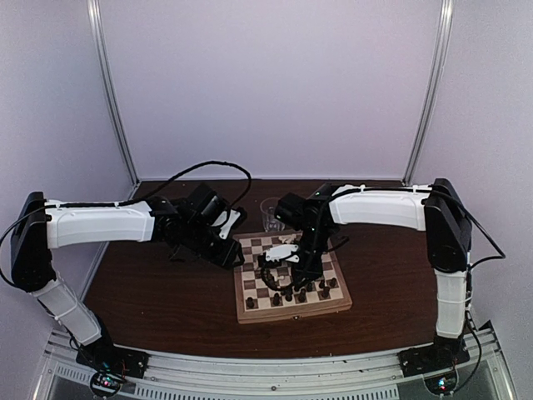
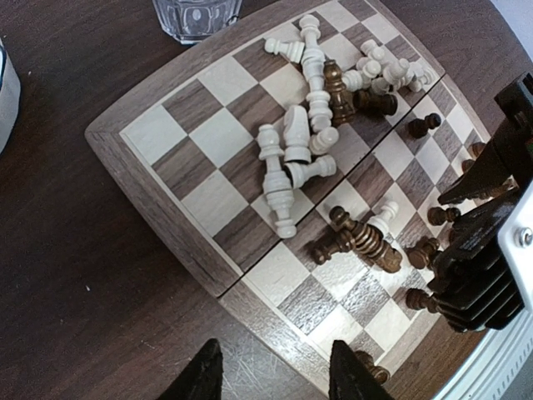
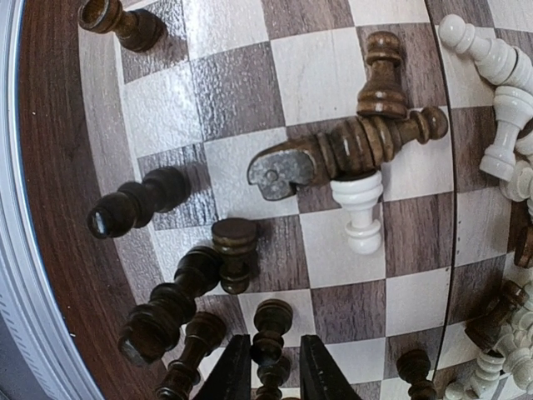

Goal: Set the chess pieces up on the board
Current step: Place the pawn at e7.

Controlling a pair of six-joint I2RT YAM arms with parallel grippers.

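Observation:
The board [image 1: 246, 314] lies at the table's middle, with its pale rim [image 2: 158, 208] in the left wrist view. Cream chess pieces [image 2: 287, 154] lie toppled in a heap on it, and dark ones [image 2: 366, 242] lie beside them. Several dark pieces [image 3: 162, 312] crowd the edge rows. My right gripper [image 3: 271, 367] is low over those rows. Its fingers [image 3: 236, 371] stand narrowly either side of a dark pawn [image 3: 272, 321], with a thin gap showing on the right side. My left gripper [image 2: 279, 375] hovers open and empty over the board's left rim.
A clear glass [image 1: 271, 212] stands on the dark tabletop just behind the board [image 2: 196, 17]. The right arm's black wrist [image 2: 491, 250] hangs over the board's right side. A white object [image 2: 7, 92] shows at the left edge.

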